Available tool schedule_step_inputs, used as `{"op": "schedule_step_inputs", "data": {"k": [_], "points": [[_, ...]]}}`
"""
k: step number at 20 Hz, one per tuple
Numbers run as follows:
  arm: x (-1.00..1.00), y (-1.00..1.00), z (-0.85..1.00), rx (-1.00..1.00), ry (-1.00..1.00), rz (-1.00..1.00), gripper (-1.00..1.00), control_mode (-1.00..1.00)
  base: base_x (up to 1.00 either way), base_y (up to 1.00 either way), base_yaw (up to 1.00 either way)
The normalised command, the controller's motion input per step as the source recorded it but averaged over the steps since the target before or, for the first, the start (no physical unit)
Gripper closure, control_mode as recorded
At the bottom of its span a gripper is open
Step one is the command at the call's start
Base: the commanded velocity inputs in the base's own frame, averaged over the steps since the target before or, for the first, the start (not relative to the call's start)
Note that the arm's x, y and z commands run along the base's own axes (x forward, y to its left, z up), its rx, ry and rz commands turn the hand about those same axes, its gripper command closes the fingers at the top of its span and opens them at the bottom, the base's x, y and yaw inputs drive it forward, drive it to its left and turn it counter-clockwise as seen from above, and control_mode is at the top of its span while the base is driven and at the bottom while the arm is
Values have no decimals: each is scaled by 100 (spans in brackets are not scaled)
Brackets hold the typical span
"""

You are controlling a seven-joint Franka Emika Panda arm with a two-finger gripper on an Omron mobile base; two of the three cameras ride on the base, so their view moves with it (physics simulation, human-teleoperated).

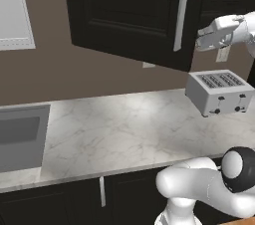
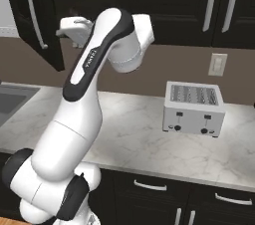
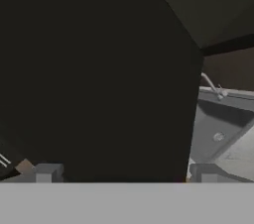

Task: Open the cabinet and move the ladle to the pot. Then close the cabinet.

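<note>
The black upper cabinet's door stands swung out from the wall, its long silver bar handle on the free edge. The same door hangs at the far left of the right base view. My gripper is up at that free edge, just right of the handle, and is open. In the hand view the dark door panel spans the space between my two fingertips, and nothing is gripped. A small brownish bit shows at the lower left; I cannot tell what it is. The ladle and the pot are out of view.
A silver toaster stands on the marble counter to the right. A grey sink lies to the left below the open door. A wall outlet sits above the toaster. Black lower cabinets run under the counter.
</note>
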Motion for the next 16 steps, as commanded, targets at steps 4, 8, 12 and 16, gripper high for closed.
{"op": "schedule_step_inputs", "data": {"k": [4, 8, 12, 16], "points": [[-18, 76, -11, 0, -11, 13, -100, -100, 0, 0, 0], [-26, 81, -11, 0, -15, 11, -100, -100, 0, 0, 0], [-32, 76, -9, 0, -19, 10, -100, -100, 0, 0, 0], [-34, 73, -8, 0, -20, 10, -100, -100, 0, 0, 0]]}}
